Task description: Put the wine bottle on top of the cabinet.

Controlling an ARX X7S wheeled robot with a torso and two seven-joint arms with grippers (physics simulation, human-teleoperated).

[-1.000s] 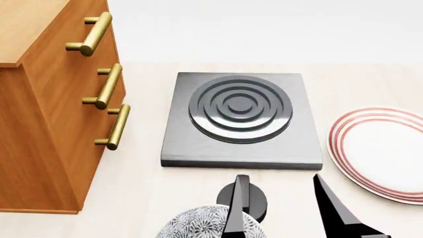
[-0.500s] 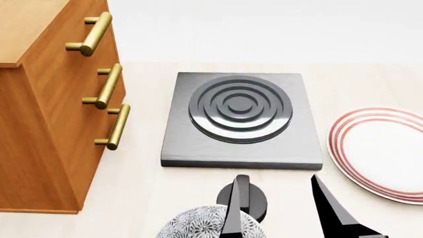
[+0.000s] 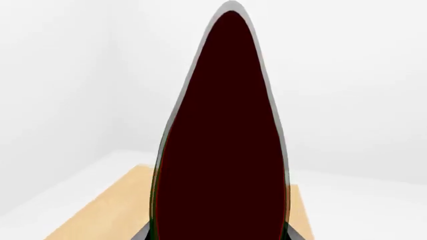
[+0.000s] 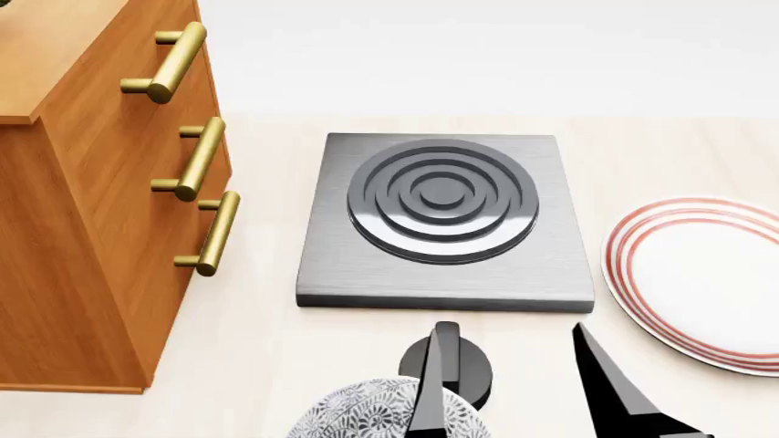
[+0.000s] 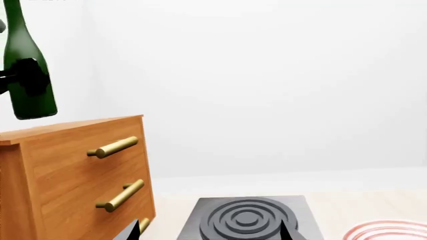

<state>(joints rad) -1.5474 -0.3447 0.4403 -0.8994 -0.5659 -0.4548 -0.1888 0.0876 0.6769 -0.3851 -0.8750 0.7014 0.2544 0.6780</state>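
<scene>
My left gripper (image 5: 27, 75) is matt black against the glossy dark green glass of the wine bottle (image 5: 23, 60). The cabinet (image 4: 86, 228) shows smooth orange-brown wood grain (paler on top), with satin brass handles (image 4: 201, 157). The hob (image 4: 444, 219) looks like brushed grey metal; the plate (image 4: 706, 278) is glazed white with red rings.

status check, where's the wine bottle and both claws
Left claw shut on wine bottle, held clear above cabinet top. Right claw open, low near stove. Nothing in the way.

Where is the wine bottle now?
In the right wrist view, the wine bottle hangs upright just above the cabinet top, held by the left gripper.
</scene>
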